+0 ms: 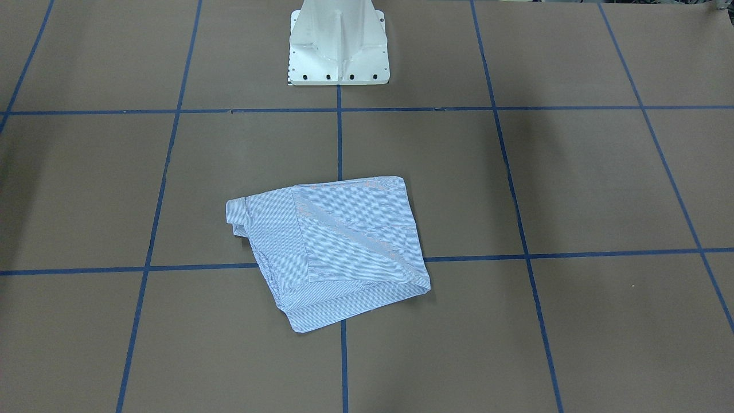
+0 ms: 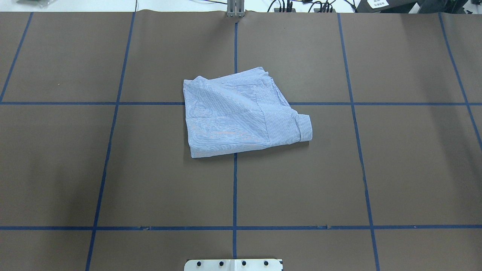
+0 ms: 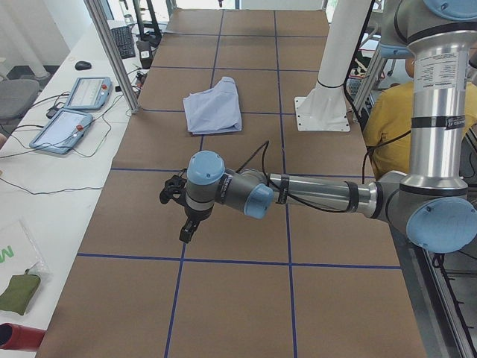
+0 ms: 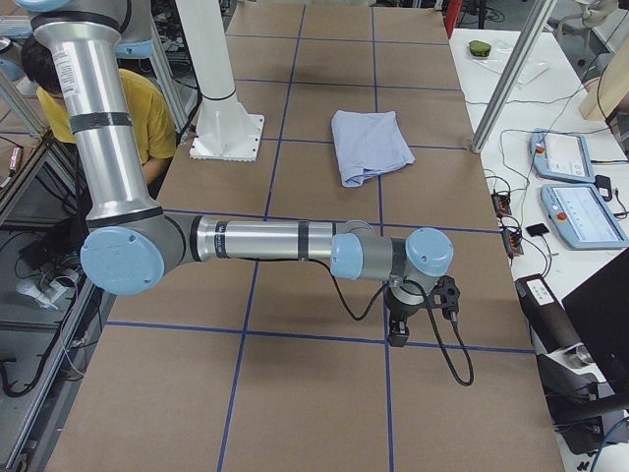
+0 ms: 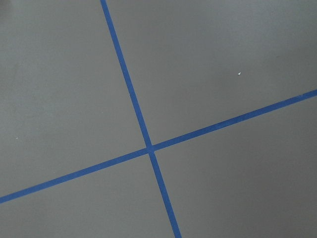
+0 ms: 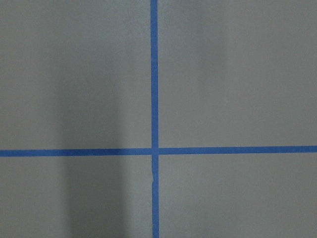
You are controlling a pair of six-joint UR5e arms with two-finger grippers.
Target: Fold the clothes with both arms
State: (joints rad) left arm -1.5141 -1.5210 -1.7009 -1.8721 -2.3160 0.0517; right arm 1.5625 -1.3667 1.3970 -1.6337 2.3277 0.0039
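The clothes are one light blue-and-white striped shirt, folded into a compact, slightly skewed bundle near the middle of the brown table, with a cuff sticking out at one side. It also shows in the side views. My left gripper hangs over bare table far from the shirt; it is open. My right gripper hangs likewise at the opposite end, also open. Neither arm shows in the overhead or front views. Both wrist views show only brown table and blue tape lines.
The white pedestal base stands at the robot's edge of the table. A person in a yellow shirt sits behind it. Control pendants and cables lie on the white side bench, beside an aluminium post.
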